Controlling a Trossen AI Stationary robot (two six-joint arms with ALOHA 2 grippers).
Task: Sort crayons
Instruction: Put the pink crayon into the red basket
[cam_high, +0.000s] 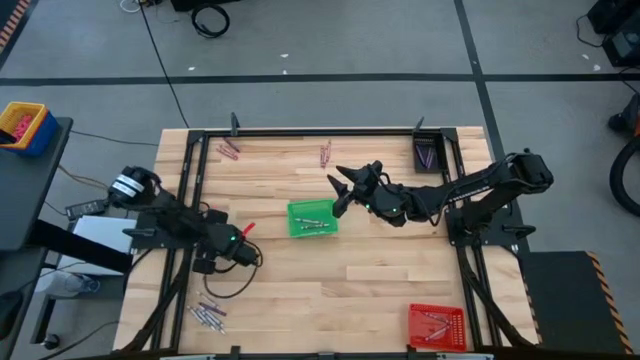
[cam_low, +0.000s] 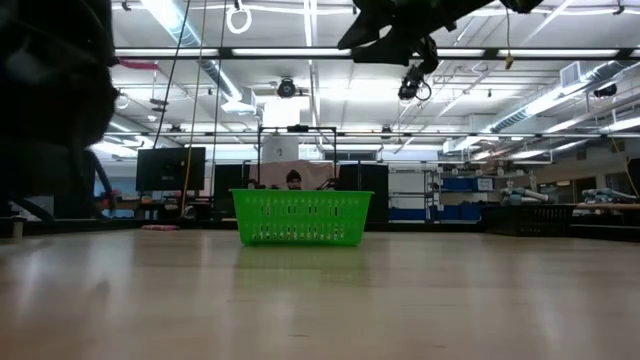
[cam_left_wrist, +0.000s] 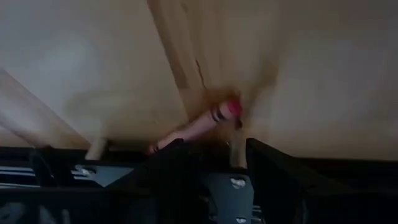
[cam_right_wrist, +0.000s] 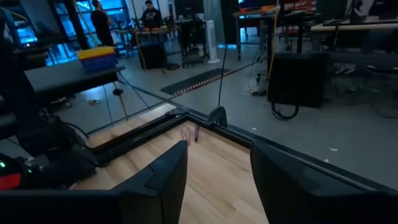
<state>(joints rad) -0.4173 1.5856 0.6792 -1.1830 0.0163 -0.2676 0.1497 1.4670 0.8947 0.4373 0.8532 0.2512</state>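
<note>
Pale wood table (cam_high: 300, 290), planked, smooth with a soft sheen. Green tray (cam_low: 301, 217) is perforated glossy plastic; red tray (cam_high: 437, 325) looks the same. Crayon (cam_left_wrist: 199, 124) has a matt paper wrapper. Dark frame (cam_high: 320, 133) looks metal.

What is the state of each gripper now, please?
Left gripper: part open around a red crayon, low at the table.
Right gripper: open, empty, raised by the green tray.

Green basket (cam_high: 312, 219) mid table (cam_high: 380, 290); red tray (cam_high: 436, 326) near-right of it, dark tray (cam_high: 429, 154) far-right; yellow-blue bin (cam_high: 24, 127) off-table, far-left.
</note>
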